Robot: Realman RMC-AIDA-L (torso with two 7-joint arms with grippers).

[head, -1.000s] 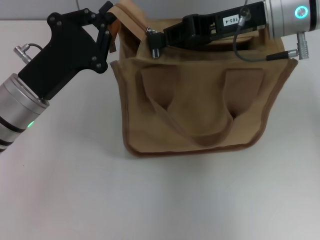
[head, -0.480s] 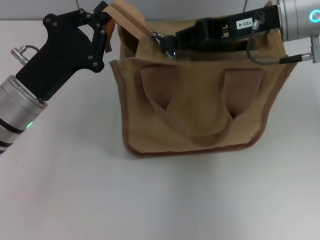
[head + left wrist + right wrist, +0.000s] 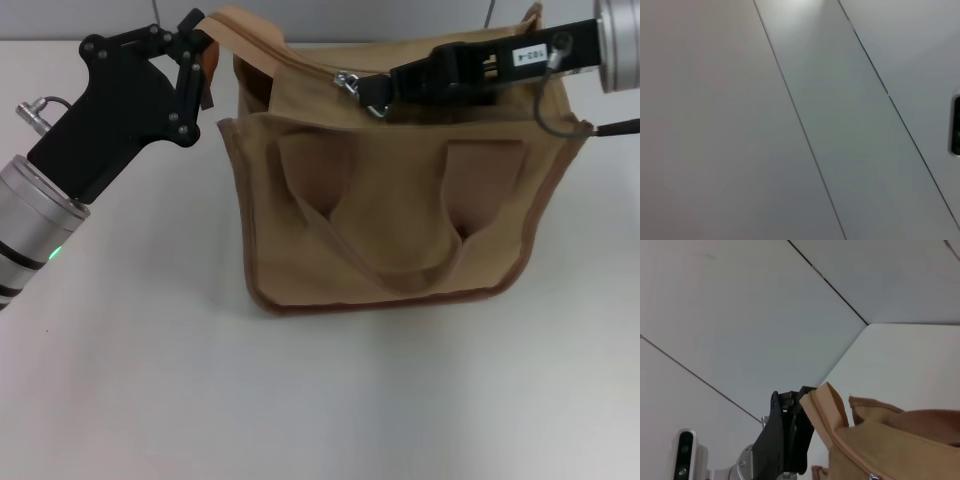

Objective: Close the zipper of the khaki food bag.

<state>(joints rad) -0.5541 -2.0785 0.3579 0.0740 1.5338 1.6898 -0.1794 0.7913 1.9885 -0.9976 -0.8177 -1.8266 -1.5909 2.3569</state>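
Note:
The khaki food bag (image 3: 390, 215) stands on the white table, its looped handles hanging down its front. My left gripper (image 3: 203, 50) is at the bag's top left corner, shut on the zipper's tan end tab (image 3: 235, 20) and holding it out taut. My right gripper (image 3: 378, 95) reaches in from the right over the bag's top, shut on the silver pull (image 3: 348, 79). The pull sits about a third of the way along the zipper (image 3: 300, 58) from the tab end. The right wrist view shows the bag's corner (image 3: 900, 445), the tab (image 3: 822, 405) and the left gripper (image 3: 790, 440).
The white table (image 3: 150, 380) spreads in front of and to the left of the bag. A grey panelled wall (image 3: 800, 120) stands behind. The right arm's cable (image 3: 560, 120) hangs over the bag's top right corner.
My right gripper has moved to the right along the bag's top, dragging the silver pull with it. My left gripper has shifted slightly left, still holding the tab.

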